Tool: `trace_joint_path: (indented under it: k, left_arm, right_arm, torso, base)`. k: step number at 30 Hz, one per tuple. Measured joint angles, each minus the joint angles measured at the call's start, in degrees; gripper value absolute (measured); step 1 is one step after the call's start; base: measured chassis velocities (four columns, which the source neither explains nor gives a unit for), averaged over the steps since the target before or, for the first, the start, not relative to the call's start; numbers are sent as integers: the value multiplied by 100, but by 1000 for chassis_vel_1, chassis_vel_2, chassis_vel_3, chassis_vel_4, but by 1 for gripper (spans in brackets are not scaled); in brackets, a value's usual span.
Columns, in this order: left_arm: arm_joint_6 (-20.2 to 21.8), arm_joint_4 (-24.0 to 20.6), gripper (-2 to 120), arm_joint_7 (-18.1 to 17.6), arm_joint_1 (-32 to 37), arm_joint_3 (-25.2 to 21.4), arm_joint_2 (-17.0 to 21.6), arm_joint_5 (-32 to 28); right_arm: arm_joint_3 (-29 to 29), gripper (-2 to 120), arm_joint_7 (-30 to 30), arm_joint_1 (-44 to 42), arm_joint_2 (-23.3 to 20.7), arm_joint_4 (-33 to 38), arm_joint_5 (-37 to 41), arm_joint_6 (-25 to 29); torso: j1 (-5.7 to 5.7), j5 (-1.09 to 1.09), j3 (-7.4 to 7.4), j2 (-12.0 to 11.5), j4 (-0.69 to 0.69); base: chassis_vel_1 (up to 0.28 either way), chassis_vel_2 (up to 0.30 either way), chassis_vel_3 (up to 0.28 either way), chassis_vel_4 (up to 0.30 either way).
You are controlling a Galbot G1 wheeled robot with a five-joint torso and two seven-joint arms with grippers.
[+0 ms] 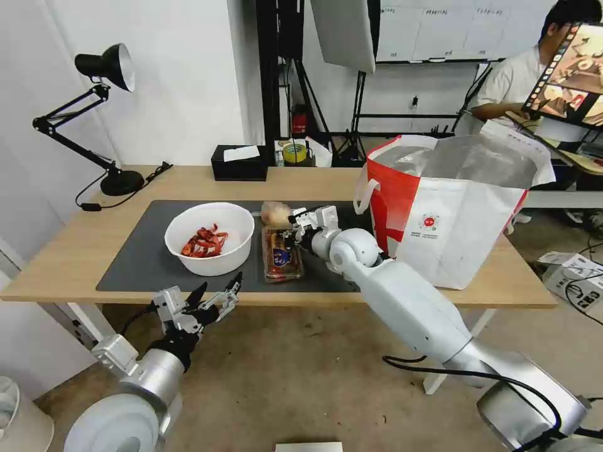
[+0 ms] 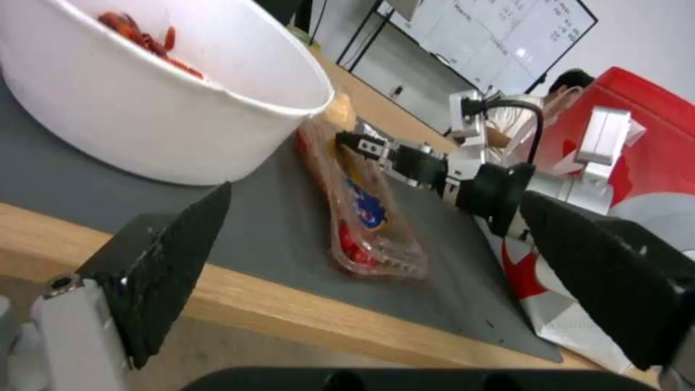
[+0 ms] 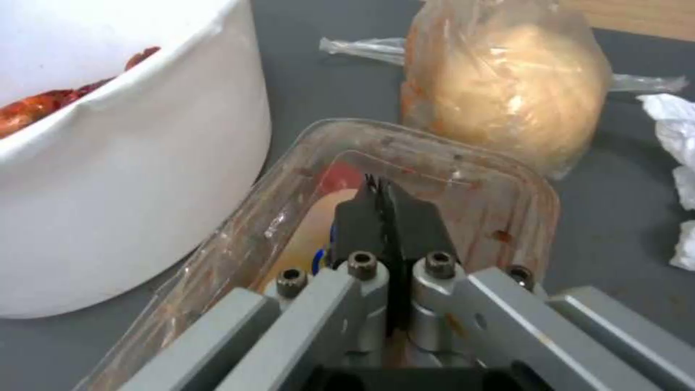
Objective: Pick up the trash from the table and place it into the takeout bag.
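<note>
Two grippers: right gripper clenched on clear plastic clamshell tray, white round bowl of red shells close beside, beige-filled plastic bag just ahead, crumpled white tissue aside, left gripper spread wide below light-wood table edge.

white wall, black desk lamp, concrete floor

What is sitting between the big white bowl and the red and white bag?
In the head view, the clear clamshell tray lies between the bowl and the takeout bag, with the right gripper shut on it and the small beige-filled bag just behind.
</note>
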Motion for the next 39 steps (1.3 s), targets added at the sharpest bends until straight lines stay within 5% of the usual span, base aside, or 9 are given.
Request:
trace_joint_path:
  k: [39]
  left_arm:
    - [-42,724,100,-157,-857,355,503,-1056]
  right_arm:
    - [-49,0,79,-126,-338,481,152,-25]
  torso:
    - [0,0,0,0,0]
  base:
    - [0,0,0,0]
